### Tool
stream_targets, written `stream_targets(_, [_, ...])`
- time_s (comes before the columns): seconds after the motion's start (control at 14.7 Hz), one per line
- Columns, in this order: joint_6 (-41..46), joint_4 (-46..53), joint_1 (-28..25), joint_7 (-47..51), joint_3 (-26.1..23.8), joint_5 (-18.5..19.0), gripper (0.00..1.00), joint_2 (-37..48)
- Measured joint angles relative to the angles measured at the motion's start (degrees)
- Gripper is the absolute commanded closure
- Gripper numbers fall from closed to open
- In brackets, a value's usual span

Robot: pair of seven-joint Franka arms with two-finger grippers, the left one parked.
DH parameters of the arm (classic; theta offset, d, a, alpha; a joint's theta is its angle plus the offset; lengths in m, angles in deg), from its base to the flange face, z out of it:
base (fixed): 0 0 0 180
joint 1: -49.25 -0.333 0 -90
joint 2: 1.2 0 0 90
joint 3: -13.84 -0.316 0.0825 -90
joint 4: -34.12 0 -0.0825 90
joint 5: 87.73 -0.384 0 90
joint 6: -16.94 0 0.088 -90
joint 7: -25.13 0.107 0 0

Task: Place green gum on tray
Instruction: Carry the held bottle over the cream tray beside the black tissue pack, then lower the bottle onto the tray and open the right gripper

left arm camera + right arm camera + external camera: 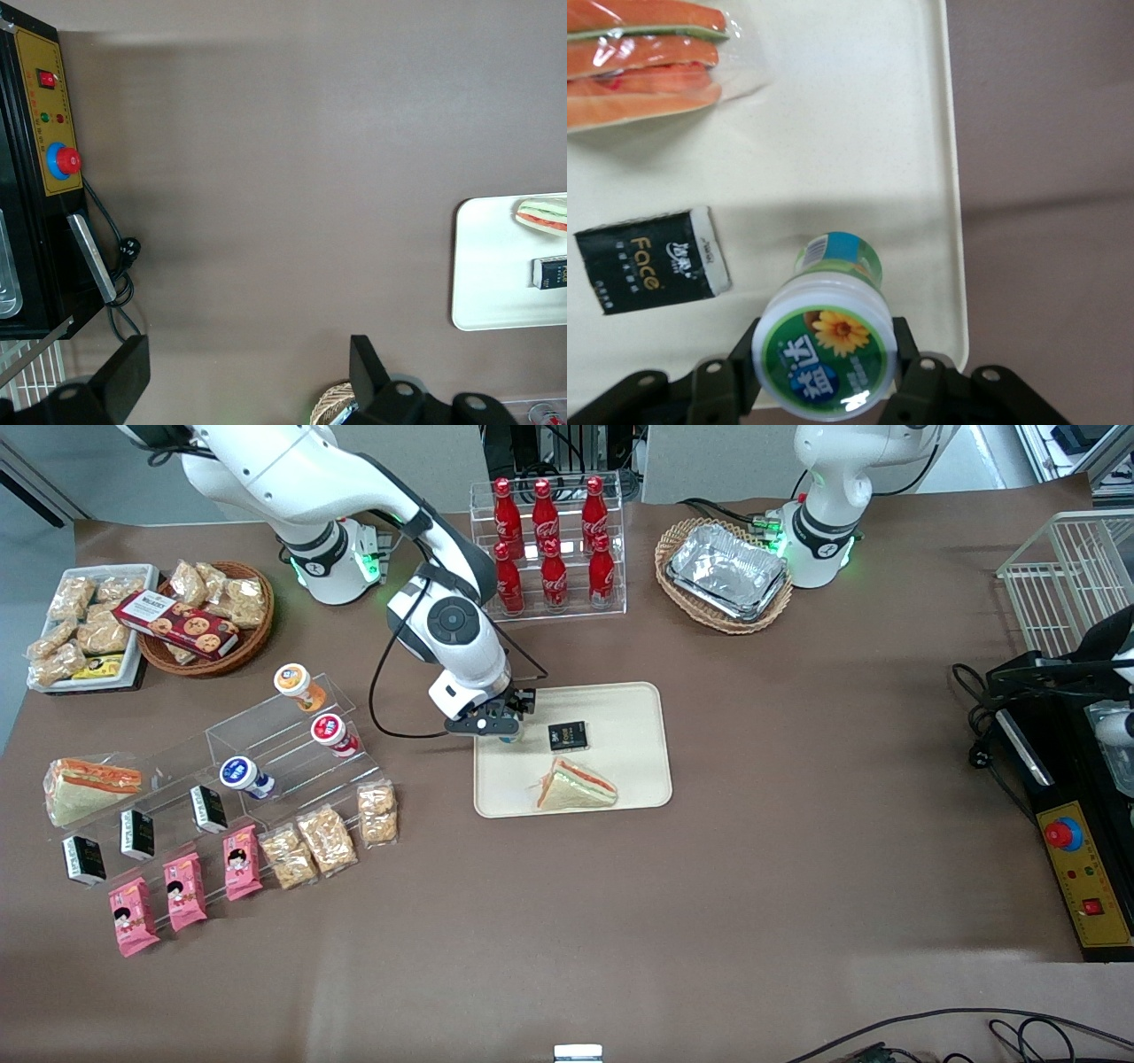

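The green gum (pixel 826 354) is a small white bottle with a green-rimmed lid showing a yellow flower. It stands upright between the fingers (pixel 911 359) of my right gripper (pixel 826 367), which is shut on the lid's sides. In the front view the gripper (pixel 505 726) is over the cream-beige tray (pixel 620 713), near the tray's edge toward the working arm's end, and it hides most of the bottle. The bottle's base is over the tray (pixel 859 133); I cannot tell whether it touches.
On the tray lie a black packet (pixel 567 735) beside the gripper and a wrapped sandwich (pixel 576 786) nearer the front camera. An acrylic stand holds orange-lidded (pixel 294 681), red-lidded (pixel 330 731) and blue-lidded (pixel 239 773) bottles. A cola rack (pixel 549 545) and a foil tray in a wicker basket (pixel 726 571) stand farther back.
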Motion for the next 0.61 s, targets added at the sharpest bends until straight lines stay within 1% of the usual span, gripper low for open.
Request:
stream_targets(0.07, [-0.4, 0.0, 0.0, 0.0, 0.0, 0.0, 0.59, -0.6])
stream_targets(0.14, [-0.4, 0.1, 0.0, 0.0, 0.1, 0.0, 0.44, -1.1])
stream_targets(0.2, [-0.5, 0.1, 0.0, 0.0, 0.1, 0.0, 0.37, -1.5])
stream_targets(0.27, [-0.5, 0.2, 0.0, 0.0, 0.2, 0.0, 0.22, -1.7])
stream_targets(0.41, [-0.6, 0.3, 0.0, 0.1, 0.2, 0.0, 0.0, -2.0])
stream_targets(0.61, [-0.6, 0.3, 0.0, 0.3, 0.4, 0.0, 0.0, -2.0])
